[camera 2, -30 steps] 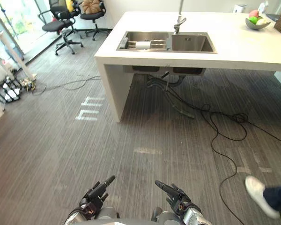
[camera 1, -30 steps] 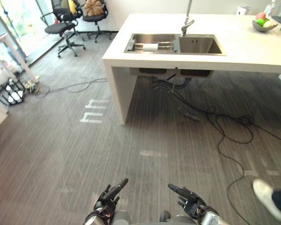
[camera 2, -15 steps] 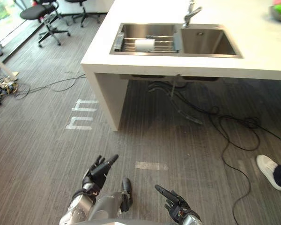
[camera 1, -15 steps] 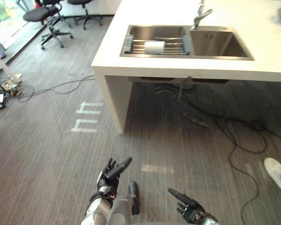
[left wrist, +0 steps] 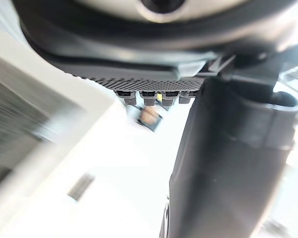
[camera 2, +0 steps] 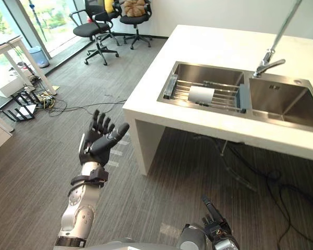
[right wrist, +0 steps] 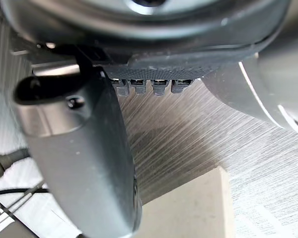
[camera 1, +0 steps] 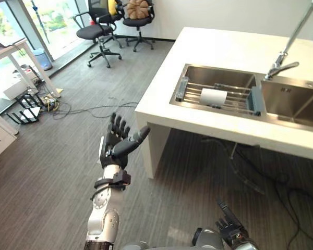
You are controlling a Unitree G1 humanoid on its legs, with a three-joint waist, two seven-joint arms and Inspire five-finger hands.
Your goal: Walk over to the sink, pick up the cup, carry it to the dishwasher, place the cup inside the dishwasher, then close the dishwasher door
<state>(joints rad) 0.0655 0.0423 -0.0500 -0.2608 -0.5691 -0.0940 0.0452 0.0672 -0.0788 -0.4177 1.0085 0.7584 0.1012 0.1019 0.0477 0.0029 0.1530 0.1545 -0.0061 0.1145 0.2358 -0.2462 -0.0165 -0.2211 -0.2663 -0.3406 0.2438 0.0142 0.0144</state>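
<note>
L robot hand up, fingers splayed; R robot hand low, relaxed; cup in sink.

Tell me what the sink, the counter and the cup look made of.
Sink: brushed steel by its look, grey with soft reflections.
Counter: smooth matte white, stone or composite; cannot tell which.
Cup: plain matte white; ceramic or paper, not clear.

Left hand raised high (fingers spread).
</note>
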